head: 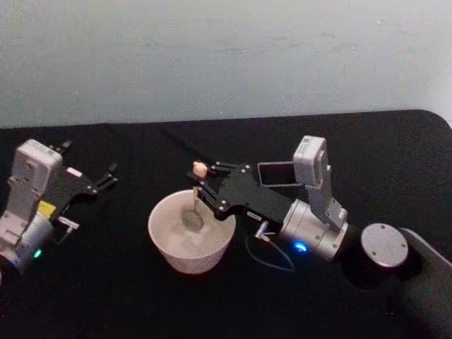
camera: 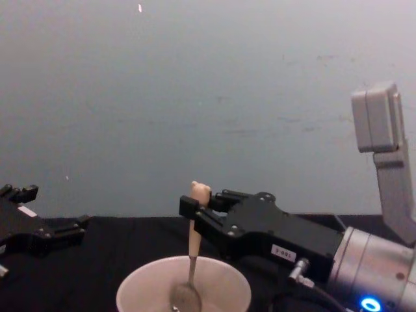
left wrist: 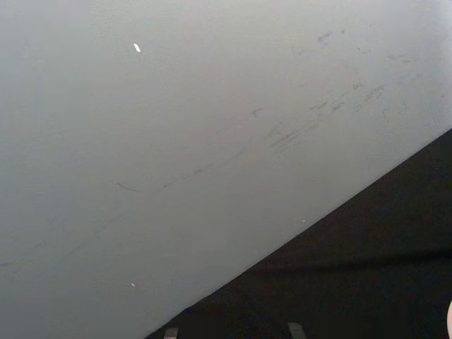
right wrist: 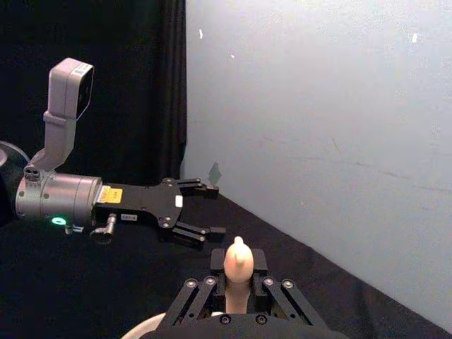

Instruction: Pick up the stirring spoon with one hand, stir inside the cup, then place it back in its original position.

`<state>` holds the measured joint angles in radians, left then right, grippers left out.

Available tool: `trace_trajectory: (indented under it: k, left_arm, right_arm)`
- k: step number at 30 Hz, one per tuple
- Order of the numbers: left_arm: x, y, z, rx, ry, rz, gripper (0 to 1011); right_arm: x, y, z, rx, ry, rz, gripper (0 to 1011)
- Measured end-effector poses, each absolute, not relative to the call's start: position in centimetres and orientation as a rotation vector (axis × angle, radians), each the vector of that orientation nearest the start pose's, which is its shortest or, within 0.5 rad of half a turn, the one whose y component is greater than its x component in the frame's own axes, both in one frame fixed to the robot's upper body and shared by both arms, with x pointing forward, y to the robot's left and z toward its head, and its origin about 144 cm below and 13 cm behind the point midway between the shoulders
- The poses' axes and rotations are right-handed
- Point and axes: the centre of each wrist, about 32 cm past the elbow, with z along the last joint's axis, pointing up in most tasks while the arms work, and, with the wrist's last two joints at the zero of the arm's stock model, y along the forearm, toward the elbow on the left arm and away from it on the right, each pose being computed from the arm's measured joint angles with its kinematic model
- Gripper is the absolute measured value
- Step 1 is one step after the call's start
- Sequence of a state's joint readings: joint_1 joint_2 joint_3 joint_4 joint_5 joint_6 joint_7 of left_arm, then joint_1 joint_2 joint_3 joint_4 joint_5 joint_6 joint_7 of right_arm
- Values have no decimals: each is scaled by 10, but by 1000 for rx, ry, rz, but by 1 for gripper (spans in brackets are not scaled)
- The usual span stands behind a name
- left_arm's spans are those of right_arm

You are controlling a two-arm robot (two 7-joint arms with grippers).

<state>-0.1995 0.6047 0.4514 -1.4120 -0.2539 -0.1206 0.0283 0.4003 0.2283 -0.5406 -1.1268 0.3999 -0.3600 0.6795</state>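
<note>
Under the cup [head: 168, 248] lies a black surface [head: 212, 314], with a pale grey wall [head: 212, 56] behind. The right tool [head: 201, 176] reaches over the cup from its right, clenched on the spoon [head: 194, 212], whose bowl sits inside the cup. The left tool [head: 111, 176] hovers left of the cup, fingers spread, grasping nothing. The holder [head: 275, 173] stands behind the cup's right. A white label [camera: 281, 250] and a yellow sticker [right wrist: 113, 194] are unreadable.

Robotics lab / test bench, by the look: table [head: 106, 300] draped in plain black cloth vs. a bare, scuffed grey-blue wall [head: 226, 56]. Left arm [head: 25, 212] & right arm [head: 318, 229] are metal robot units w/ wrist cams [head: 311, 157], lit status LEDs [head: 300, 247] & exposed cable [head: 275, 265].
</note>
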Motion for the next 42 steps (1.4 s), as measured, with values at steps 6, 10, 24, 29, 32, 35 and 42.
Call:
trace_trajectory:
  k: [6,10,24,29,32,35,42]
  left_arm:
    - [489,310,1140,304,-285,1248,1001]
    - [489,310,1140,304,-285,1248,1001]
    - [489,310,1140,304,-285,1248,1001]
    - [489,310,1140,304,-285,1248,1001]
    - [489,310,1140,304,-285,1248,1001]
    - [489,310,1140,304,-285,1248,1001]
    - [489,310,1140,305,-285,1248,1001]
  right_arm:
    - [540,-180,1122,111,-148,-523,202]
    - [539,-185,1125,114,-159,-529,202]
    - [522,-208,1130,82,-159,-505,203]
    - [515,-206,1131,91,-151,-474,202]
    - [513,-202,1131,95,-145,-453,202]
    - [511,-196,1129,97,-138,-437,202]
    - [516,-183,1127,105,-130,-433,202]
